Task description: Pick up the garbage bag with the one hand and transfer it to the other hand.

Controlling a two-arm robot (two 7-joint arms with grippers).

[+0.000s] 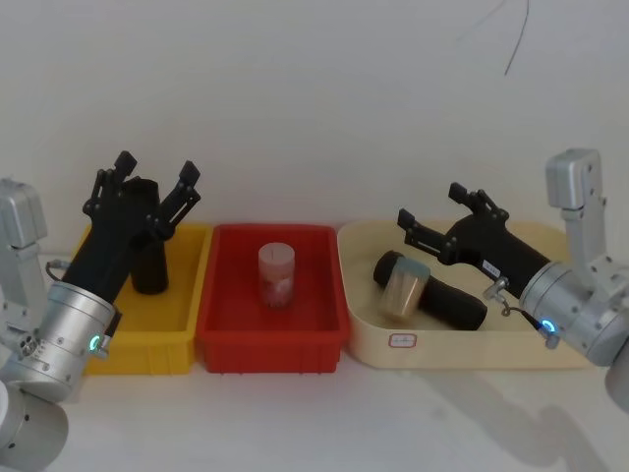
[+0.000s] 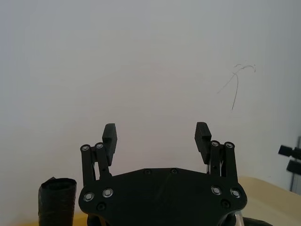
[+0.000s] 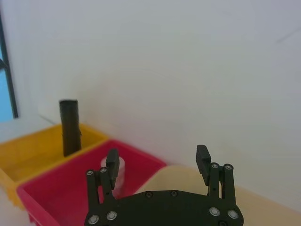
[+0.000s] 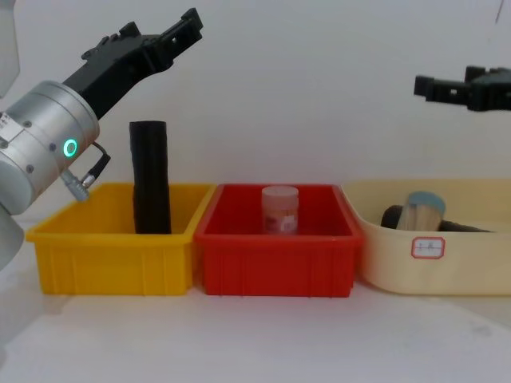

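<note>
The garbage bag [image 1: 149, 265] [image 4: 150, 179] is a black roll standing upright in the yellow bin [image 1: 147, 339], rising well above its rim. My left gripper [image 1: 157, 167] [image 4: 164, 28] hovers open above and just in front of the roll's top, holding nothing. In the left wrist view the roll's crinkled top [image 2: 57, 200] sits beside and below the open left gripper [image 2: 156, 134]. My right gripper [image 1: 430, 204] [image 4: 447, 80] is open and empty above the cream tray [image 1: 452, 349], pointing toward the left arm. The right wrist view shows the roll [image 3: 69, 127] far off beyond that gripper [image 3: 157, 160].
A red bin [image 1: 270, 349] between the two holds a small pink jar [image 1: 277, 275]. In the cream tray lie another black roll [image 1: 452, 303] and a tan cylinder [image 1: 405, 287]. A white wall stands close behind the three containers.
</note>
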